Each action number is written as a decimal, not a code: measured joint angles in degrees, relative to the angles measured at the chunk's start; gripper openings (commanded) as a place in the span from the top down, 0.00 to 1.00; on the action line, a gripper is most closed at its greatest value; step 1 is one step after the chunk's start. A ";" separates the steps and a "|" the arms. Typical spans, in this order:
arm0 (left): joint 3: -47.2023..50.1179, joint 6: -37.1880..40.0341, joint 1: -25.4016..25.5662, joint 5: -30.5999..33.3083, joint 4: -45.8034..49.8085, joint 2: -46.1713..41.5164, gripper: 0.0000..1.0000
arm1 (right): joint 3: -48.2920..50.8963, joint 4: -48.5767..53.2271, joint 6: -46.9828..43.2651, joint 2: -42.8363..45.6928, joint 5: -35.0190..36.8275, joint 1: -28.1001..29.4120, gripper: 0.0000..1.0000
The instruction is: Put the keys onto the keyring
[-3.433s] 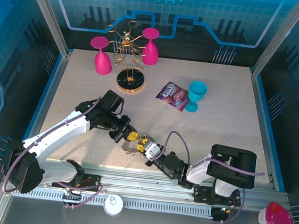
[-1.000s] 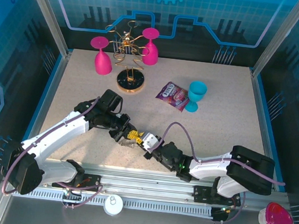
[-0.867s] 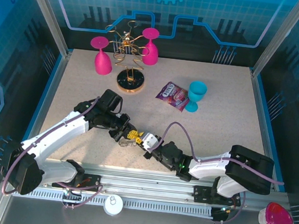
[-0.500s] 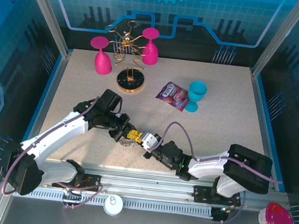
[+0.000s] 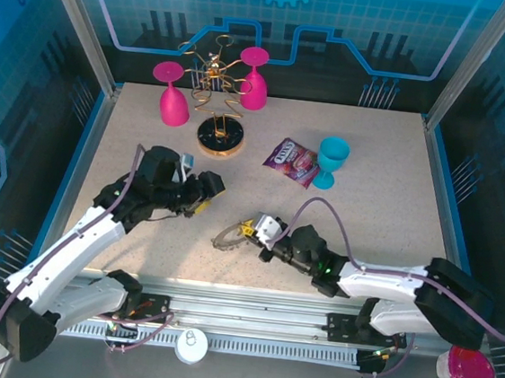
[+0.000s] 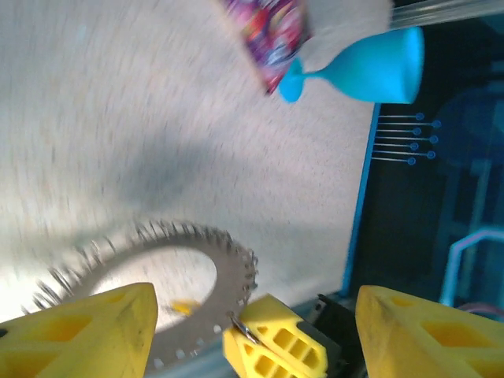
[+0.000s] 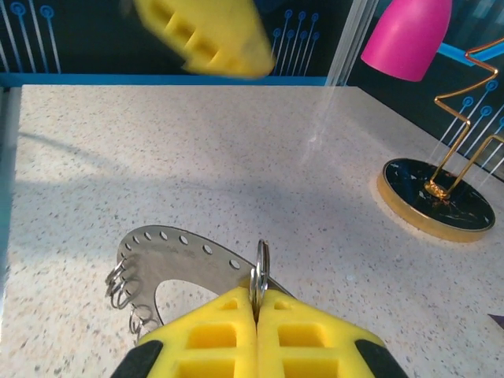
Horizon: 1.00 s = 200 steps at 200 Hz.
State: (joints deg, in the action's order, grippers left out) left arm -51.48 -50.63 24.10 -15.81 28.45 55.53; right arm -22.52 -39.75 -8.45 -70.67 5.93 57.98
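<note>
- My right pincer [image 7: 257,305] is pressed fully together on a small wire loop [image 7: 260,268] at the rim of the ring [image 7: 177,253]. I judge the grip is there to stand that loop upright and steady, so something can be threaded onto it.
- The ring is held up above the bench [image 5: 382,157] near the front edge. The pinched loop and the ring are both lifted off the surface, and the other loops trail loose along the rim.
- My left pincer [image 5: 207,187] hangs above the bench, up and to the left of the ring and apart from it. Its fingers are spread wide with nothing between them. Its wrist camera looks down on the ring, so I read it as standing clear, not feeding anything in.
- I can place the key [image 6: 184,306] only tentatively. In the left wrist view a tiny yellow fleck sits inside the ring's central hole, just beside the right pincer's fingers.
- That fleck is too small and blurred for me to tell whether it hangs from a loop or lies loose on the bench.
- I would keep the right pincer clamped until that is clear. Letting go would drop the loop flat and make it harder to thread.
</note>
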 measured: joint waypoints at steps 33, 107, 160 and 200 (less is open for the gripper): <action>0.79 28.20 0.00 -1.55 -5.03 -2.99 0.51 | -3.69 14.23 -1.36 4.96 -8.44 -4.66 1.00; 3.58 83.45 4.61 -15.78 1.42 -3.87 0.60 | -12.07 35.10 -5.40 6.97 -20.17 -7.74 1.00; 3.61 97.55 10.16 -16.90 4.22 3.78 0.70 | -15.28 39.32 -7.10 6.32 -22.91 -7.80 1.00; 3.61 100.17 10.93 -17.09 2.58 5.57 0.75 | -15.85 40.48 -7.76 5.99 -23.52 -7.80 1.00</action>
State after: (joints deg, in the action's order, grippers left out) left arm -47.88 49.54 35.03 -32.91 31.03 61.10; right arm -38.37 0.73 -16.21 -64.69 -17.58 50.17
